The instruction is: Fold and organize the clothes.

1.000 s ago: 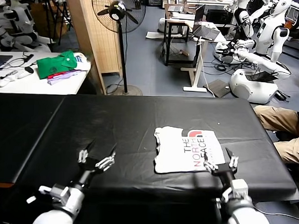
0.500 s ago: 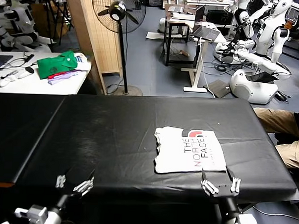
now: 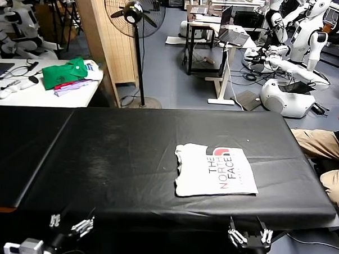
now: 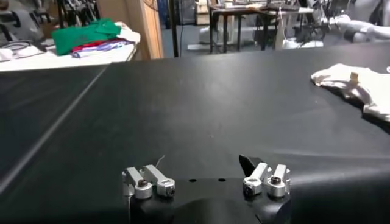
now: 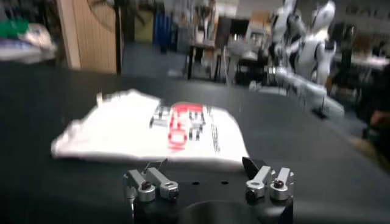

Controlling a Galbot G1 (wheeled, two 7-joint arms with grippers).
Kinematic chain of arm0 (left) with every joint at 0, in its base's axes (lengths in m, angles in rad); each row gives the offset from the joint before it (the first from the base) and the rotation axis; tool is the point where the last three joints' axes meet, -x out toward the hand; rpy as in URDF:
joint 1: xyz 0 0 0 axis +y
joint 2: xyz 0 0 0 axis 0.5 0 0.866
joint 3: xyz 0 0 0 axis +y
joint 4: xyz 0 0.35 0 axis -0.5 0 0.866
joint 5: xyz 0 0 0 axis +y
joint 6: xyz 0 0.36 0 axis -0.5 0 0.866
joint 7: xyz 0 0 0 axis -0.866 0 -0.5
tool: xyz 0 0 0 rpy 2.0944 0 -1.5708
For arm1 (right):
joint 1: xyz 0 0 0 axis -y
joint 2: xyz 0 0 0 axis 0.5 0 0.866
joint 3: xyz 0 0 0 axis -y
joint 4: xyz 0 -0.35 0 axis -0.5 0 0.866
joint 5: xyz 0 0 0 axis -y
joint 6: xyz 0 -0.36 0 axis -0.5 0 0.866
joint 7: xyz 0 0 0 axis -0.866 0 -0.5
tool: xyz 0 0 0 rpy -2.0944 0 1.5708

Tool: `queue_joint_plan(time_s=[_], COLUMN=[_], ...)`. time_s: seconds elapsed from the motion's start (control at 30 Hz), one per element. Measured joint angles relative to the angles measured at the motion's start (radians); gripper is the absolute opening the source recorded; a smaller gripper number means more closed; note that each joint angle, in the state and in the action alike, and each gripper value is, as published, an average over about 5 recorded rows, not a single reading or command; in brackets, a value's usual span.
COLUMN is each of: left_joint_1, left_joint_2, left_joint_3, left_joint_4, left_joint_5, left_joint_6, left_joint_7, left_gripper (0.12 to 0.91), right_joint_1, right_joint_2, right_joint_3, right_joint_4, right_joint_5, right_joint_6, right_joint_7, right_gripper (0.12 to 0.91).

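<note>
We list one white T-shirt (image 3: 215,170), folded logo-up on the black desk (image 3: 117,153), task seemingly complete; left gripper (image 3: 70,224) and right gripper (image 3: 249,238) nearer us, fingers wide, empty.

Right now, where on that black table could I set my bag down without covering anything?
The whole stretch of the black table to the left of the folded T-shirt is bare, as is the strip behind it. Space is tighter at the near edge, where the left tool and right tool hang open.
</note>
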Motion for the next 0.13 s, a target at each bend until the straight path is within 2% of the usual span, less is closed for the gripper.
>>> queue_joint_plan(time_s=[0.13], left_joint_1=[0.013], left_joint_2=[-0.002], left_joint_3=[-0.014], left_joint_4=[-0.009], left_joint_5=[-0.021], left_joint_6=[0.004], left_joint_7=[0.003], left_gripper=[0.798], right_joint_1=[-0.002], right_joint_2=[0.000], right_joint_3=[0.000], right_joint_4=[0.000], right_joint_5=[0.000], right_joint_6=[-0.001], right_joint_7=[0.000], right_gripper=[0.798])
